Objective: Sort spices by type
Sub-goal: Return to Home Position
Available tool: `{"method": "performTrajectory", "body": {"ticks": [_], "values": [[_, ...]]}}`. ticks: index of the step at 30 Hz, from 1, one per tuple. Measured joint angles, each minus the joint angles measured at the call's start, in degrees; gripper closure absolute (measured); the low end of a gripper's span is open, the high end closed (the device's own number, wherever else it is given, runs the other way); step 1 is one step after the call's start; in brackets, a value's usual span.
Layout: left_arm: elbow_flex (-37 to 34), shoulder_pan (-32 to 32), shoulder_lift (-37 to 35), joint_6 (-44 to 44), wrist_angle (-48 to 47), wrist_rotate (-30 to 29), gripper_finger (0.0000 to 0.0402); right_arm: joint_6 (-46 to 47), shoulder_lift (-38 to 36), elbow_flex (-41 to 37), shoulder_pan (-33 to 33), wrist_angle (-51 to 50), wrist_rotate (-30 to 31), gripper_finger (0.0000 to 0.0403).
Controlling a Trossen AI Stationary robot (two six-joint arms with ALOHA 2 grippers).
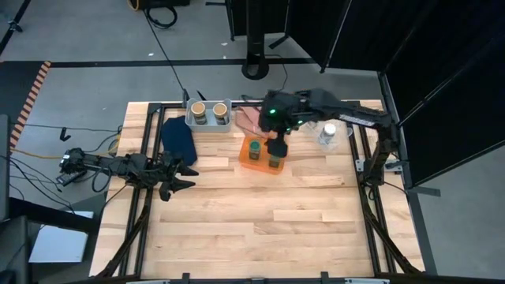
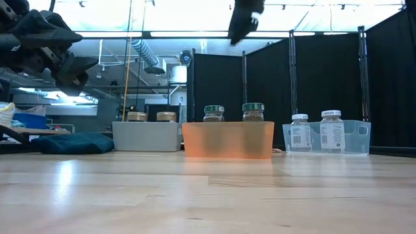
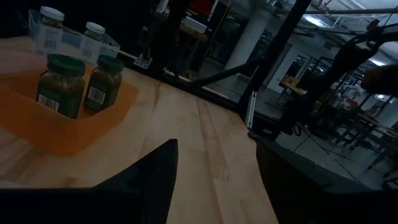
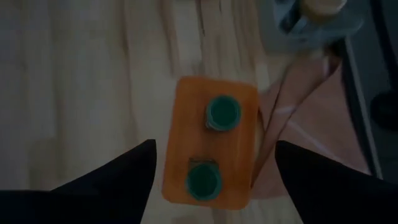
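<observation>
Right pincer hangs above the orange tray, pointing down, fingers spread wide with nothing between them. In the low view it sits high, well clear of the jar caps. Two green-capped jars stand upright in the orange tray, side by side with a small gap, near the middle of the counter toward its far edge. Two tan-capped jars stand upright in the grey bin, left of the tray. Two white-capped jars stand upright in the clear bin, right of the tray. In the low view the three containers line up in a row, each apart from the next, one jar type per container. A dark blue cloth lies just beside the grey bin on its left. A pink cloth lies on the counter between the tray and the grey bin, partly under the tray's edge. Left pincer is off at the left side of the counter, near the blue cloth and well apart from all jars. Its fingers look parted and it has hold of nothing.
</observation>
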Motion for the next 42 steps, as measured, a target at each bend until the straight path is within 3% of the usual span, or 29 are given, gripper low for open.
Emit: {"method": "performTrajectory", "body": {"ticks": [16,23,32,37,42], "values": [[0.0,0.0,0.0,0.2,2.2,-0.5,0.0178,7.1,-27.0,1.4,0.5,-1.5,0.9,0.0096],[0.0,0.0,0.0,0.1,3.2,-0.7,0.0178,13.7,-38.0,1.4,0.5,-1.7,10.8,0.0099],[0.0,0.0,0.0,0.1,5.5,-0.8,0.0178,15.5,-48.0,0.8,0.5,-6.8,7.5,0.0097],[0.0,0.0,0.0,1.7,8.8,-0.9,0.0178,12.7,-56.2,-9.8,0.5,2.2,6.7,0.0094],[0.0,0.0,0.0,3.2,10.7,-0.9,0.0178,12.4,-68.6,-28.9,0.5,17.2,4.8,0.0097]]}}
